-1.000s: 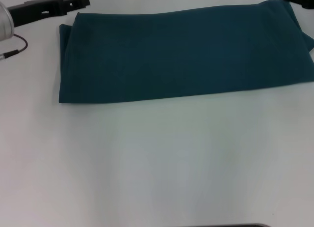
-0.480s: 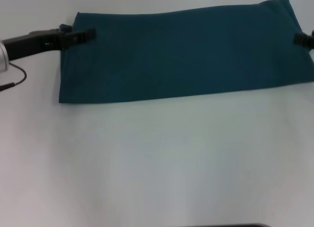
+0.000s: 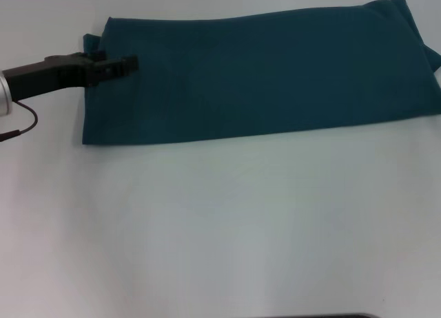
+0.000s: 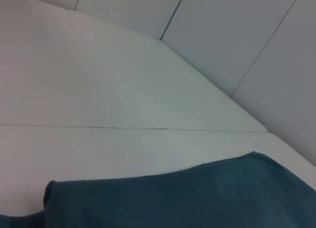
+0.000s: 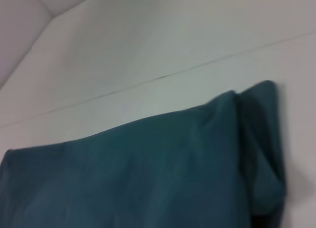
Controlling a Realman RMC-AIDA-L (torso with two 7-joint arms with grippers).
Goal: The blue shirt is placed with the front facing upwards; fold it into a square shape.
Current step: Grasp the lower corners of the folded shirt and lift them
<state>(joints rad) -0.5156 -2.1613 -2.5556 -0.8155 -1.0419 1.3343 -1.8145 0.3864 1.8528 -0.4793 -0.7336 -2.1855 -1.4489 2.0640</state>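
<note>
table (image 3: pixel 220 228): plain white, fills head view; front half bare; left wrist view adds a thin seam line across the top and pale wall panels beyond the far edge, neither seen from the head; right wrist view also catches the seam.

blue shirt (image 3: pixel 262 77): folded to a long flat band lying across the far part of the table, running from left side to the right frame edge; plain teal face up, no lettering showing in any view; near edge straight; left end shows a stacked layer edge poking out at the far-left corner; right end has a bunched fold at the far-right corner; right wrist view shows that corner much better: a doubled-over tuck of cloth standing beside the main panel, with shadowed crease between; left wrist view shows the far-left corner as a rounded fold with a lower layer peeking out beneath.

left gripper (image 3: pixel 127 62): black, coming in from the left edge, tip over the shirt's left end near the far edge; whether it touches cloth: can't tell; jaws look close together in head view, but open-or-closed and any hold on fabric: can't tell; left wrist view shows no fingers at all.

right gripper: out of head view; own wrist view shows only shirt and table, no fingers.
</note>
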